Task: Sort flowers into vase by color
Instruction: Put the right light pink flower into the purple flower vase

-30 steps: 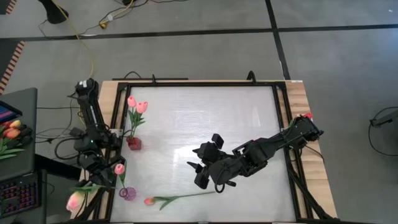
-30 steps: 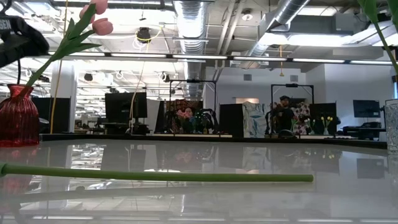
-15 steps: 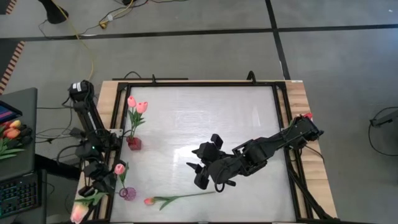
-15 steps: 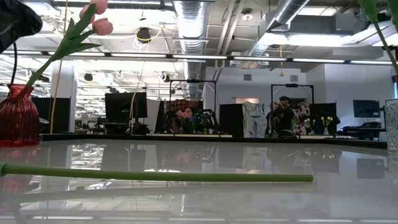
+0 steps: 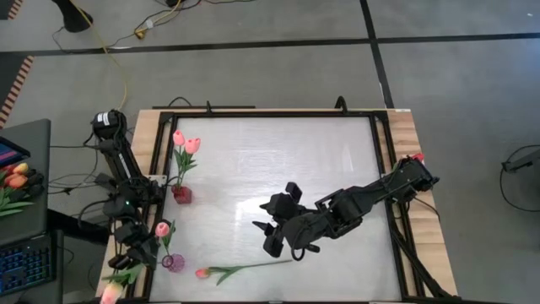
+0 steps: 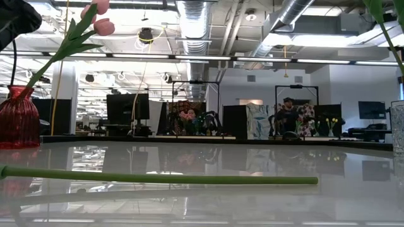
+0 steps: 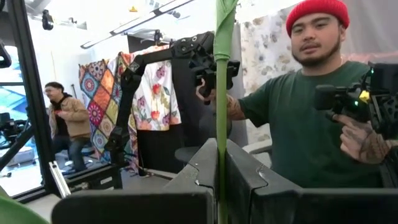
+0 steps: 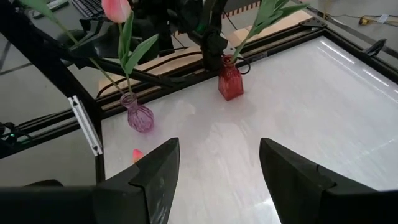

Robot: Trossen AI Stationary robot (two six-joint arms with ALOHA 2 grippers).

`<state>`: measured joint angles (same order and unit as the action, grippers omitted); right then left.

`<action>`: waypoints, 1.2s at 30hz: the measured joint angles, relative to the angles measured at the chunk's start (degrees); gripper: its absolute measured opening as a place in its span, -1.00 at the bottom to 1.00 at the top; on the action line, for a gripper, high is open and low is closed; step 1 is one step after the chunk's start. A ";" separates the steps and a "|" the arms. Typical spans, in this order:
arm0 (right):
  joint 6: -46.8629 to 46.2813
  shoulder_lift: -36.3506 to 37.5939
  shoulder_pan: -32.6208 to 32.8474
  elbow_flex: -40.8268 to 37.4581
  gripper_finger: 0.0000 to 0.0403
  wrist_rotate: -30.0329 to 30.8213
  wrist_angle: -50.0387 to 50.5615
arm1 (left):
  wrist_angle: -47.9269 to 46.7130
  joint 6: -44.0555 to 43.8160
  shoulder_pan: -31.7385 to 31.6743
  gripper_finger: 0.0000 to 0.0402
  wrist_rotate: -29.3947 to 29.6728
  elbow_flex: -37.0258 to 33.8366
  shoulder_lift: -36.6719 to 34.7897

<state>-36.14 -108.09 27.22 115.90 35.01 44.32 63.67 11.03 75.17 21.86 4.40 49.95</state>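
My left gripper [image 5: 128, 272] is beyond the table's left near corner, shut on a pale-pink tulip whose bud [image 5: 110, 293] sticks out toward the near edge. In the left wrist view its green stem [image 7: 221, 93] runs up from between my fingers. My right gripper [image 5: 268, 230] hovers open over the table's middle; it is [image 8: 214, 180] in the right wrist view. A pink-red tulip [image 5: 245, 268] lies flat near the near edge, its stem [image 6: 158, 179] crossing the low view. A purple vase [image 5: 173, 263] holds one pink tulip [image 5: 161, 229]. A red vase [image 5: 181, 194] holds two [image 5: 186, 142]. My left gripper pinches the pale-pink tulip's stem [image 7: 221, 140] between its two fingers [image 7: 199, 171], some way from the bud. The tulip is lifted clear of the table, with its leaves and bud [image 5: 110, 293] sticking out past the gripper toward the near edge.
Black frame rails [image 5: 384, 169] border the white table. A bunch of orange tulips [image 5: 15, 179] lies on a side desk to the left, beside a keyboard [image 5: 25, 266]. Several people [image 7: 305, 124] stand in the room beyond the table. Bare tabletop [image 5: 287, 160] lies toward the far edge.
My left gripper has carried the pale-pink tulip toward the table's near edge, and the bud now sits lower, off the near left corner. The right arm, the vases and the lying tulip have stayed put.
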 joint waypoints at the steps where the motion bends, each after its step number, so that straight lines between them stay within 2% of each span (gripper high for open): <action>1: 0.00 0.00 0.00 0.00 0.23 -0.31 -0.12 | -0.28 0.04 0.01 -1.00 0.01 0.00 0.02; 36: -1.03 0.00 0.00 0.00 0.23 -0.80 -0.66 | -2.88 -0.77 0.01 -1.00 -0.16 0.04 3.41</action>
<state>-37.17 -108.09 27.22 115.90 34.22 43.66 60.80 10.26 75.18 21.69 4.45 53.36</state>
